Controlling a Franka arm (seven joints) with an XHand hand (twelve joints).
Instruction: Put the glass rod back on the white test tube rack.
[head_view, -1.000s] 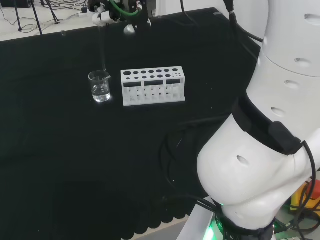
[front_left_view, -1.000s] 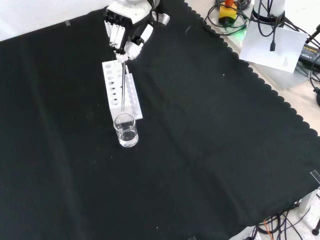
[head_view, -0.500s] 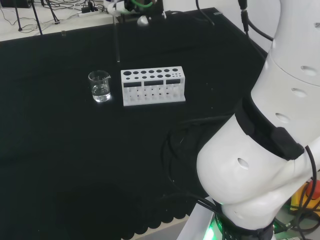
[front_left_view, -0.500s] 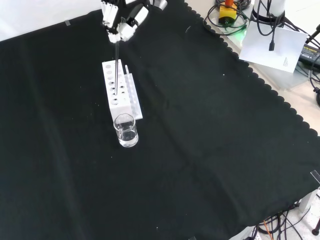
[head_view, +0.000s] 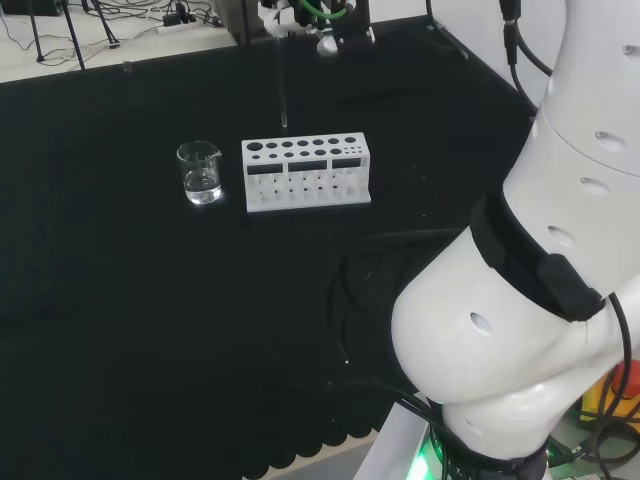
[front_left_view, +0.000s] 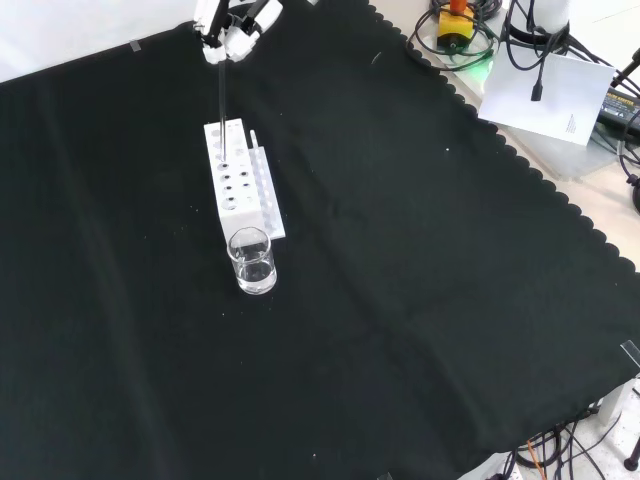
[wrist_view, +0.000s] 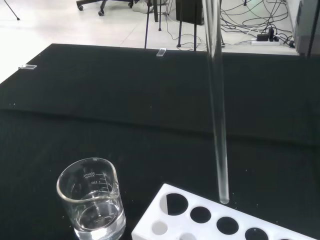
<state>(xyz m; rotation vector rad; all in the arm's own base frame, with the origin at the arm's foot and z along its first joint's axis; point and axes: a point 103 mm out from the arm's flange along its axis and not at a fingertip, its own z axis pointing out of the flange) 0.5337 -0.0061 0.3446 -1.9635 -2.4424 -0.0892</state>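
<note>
- Hand (front_left_view: 228, 22) up at the far edge of the desk (front_left_view: 420, 280) in my front view, fingers pinched on the top end of the glass rod (front_left_view: 220, 95).
- Rod hangs close to upright; in the front view its lower end falls over the far end of the white test tube rack (front_left_view: 240, 185).
- On my wrist camera the rod's tip (wrist_view: 223, 199) sits just above the rack's top plate (wrist_view: 215, 220), beside the row of holes and not inside any of them.
- In the head view the rod (head_view: 283, 95) ends a little above the back row of the rack (head_view: 306, 171), hand (head_view: 300, 14) at the top edge.
- Beaker (front_left_view: 251, 261) with a little clear liquid stands right at the rack's near end in the front view, left of the rack in the head view (head_view: 200, 172).
</note>
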